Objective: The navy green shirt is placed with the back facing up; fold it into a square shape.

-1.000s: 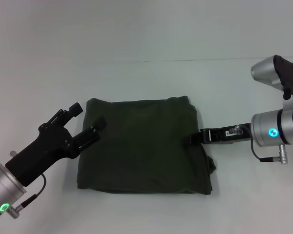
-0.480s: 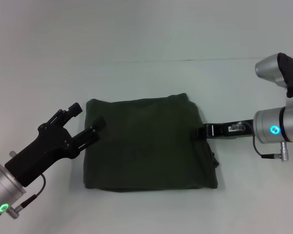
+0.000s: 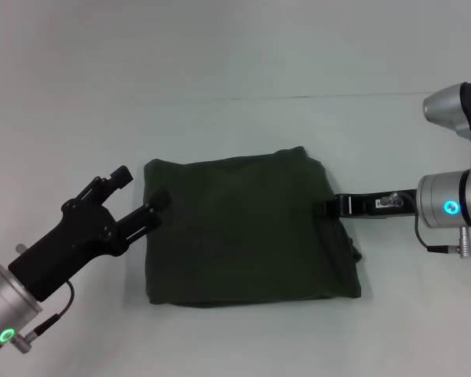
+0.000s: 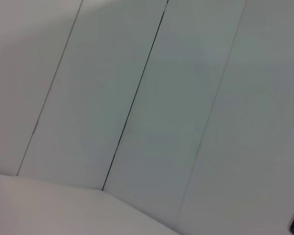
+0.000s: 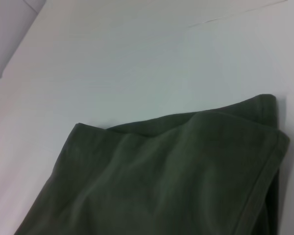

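Item: navy green shirt [image 3: 247, 228], folded near-square mid-desk [image 3: 235, 126]; right gripper [image 3: 330, 208] clenched on its edge, left gripper [image 3: 137, 200] released alongside; we should tug gently, keeping layers aligned.

The left gripper [image 3: 140, 198] reaches up from the lower left of the head view with its fingers spread apart, while the right gripper [image 3: 330, 208] extends horizontally from the right edge, whether it is clamped being unclear
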Tool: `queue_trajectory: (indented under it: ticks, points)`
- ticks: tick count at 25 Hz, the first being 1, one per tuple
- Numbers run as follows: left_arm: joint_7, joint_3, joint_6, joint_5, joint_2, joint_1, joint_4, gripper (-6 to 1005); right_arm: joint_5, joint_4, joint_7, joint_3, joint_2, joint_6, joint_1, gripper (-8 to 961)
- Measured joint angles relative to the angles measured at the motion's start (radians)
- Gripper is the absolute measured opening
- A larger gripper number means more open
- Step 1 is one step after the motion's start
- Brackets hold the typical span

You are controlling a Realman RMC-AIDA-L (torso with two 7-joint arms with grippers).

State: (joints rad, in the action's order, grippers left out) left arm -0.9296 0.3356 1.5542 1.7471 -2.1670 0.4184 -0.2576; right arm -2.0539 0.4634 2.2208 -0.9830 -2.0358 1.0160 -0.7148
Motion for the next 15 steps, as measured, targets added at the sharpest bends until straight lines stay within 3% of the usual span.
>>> queue_trajectory:
  ticks: [4, 8, 11, 15]
  points:
    - [-0.001, -0.001, 0.005, 0.0, 0.0, -0.003, 0.0, 905, 0.001, 0.008, -0.018, 0.001, -0.003, 0.017, 0.008, 149]
    - [-0.004, -0.001, 0.006, -0.001, 0.001, -0.002, 0.0, 906, 0.002, 0.079, -0.03, 0.04, -0.017, 0.026, 0.06, 171]
    - [-0.005, -0.002, 0.006, -0.001, 0.001, -0.003, 0.0, 906, 0.005, 0.165, -0.032, 0.083, -0.027, 0.047, 0.114, 286]
    - [-0.006, -0.004, 0.019, -0.012, 0.001, -0.003, -0.001, 907, 0.031, 0.237, -0.075, 0.148, -0.025, 0.121, 0.167, 444]
